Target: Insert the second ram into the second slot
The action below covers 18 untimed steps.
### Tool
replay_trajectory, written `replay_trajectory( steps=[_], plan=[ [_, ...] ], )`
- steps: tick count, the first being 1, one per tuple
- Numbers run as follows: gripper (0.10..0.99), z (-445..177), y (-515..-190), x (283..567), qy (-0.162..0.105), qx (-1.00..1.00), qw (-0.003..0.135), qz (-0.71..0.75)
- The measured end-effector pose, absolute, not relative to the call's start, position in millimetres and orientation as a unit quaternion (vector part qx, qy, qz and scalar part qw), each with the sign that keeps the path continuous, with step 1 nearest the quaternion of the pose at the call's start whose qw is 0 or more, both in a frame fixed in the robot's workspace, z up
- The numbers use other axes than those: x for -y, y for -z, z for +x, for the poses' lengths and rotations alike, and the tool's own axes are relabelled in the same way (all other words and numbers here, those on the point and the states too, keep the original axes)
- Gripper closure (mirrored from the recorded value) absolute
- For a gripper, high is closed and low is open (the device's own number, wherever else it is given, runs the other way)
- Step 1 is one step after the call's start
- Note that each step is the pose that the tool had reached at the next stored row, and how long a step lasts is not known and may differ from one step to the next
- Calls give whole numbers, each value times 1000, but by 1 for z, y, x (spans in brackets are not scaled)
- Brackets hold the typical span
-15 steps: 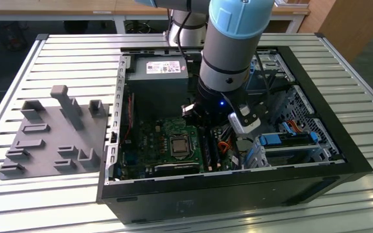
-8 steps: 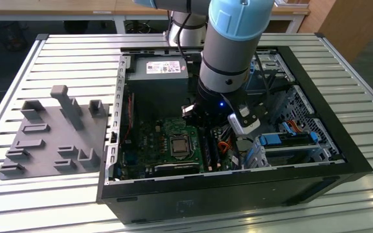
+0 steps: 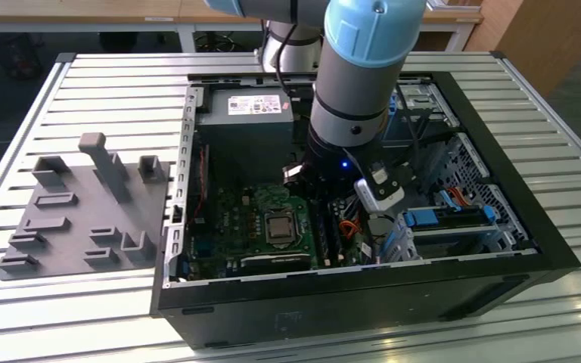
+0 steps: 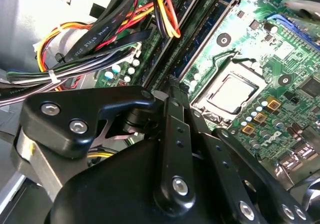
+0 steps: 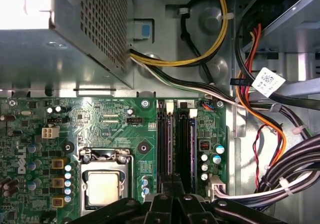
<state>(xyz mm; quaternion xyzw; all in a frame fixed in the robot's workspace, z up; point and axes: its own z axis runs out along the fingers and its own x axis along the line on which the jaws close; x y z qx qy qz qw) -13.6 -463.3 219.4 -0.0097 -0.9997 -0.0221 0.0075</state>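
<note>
My gripper hangs low inside the open computer case, over the green motherboard. Its black fingers are drawn together into one narrow tip. That tip sits at one end of the two long memory slots, which run side by side next to the processor socket. Dark blue-green strips lie edge-on along the slots. I cannot tell which strip is the second ram, or whether the fingertips touch it. Nothing juts out past the fingertips.
Bundles of black, red, yellow and orange cables crowd the side of the slots away from the socket. The grey power supply fills the case's far end, and blue drive brackets sit at the exterior view's right. A grey fixture plate lies outside at the exterior view's left.
</note>
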Motion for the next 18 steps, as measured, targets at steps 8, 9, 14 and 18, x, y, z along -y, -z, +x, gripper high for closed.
replay_trajectory(
  steps=[8, 9, 14, 18],
  plan=[
    [980, -14, -214, 464, 21, 1000, 8, -10],
    [980, -14, -214, 464, 22, 1000, 8, -10],
    [980, -14, -219, 462, 28, 1000, 7, -10],
    [980, -15, -232, 463, 29, 999, 7, -10]
  ],
)
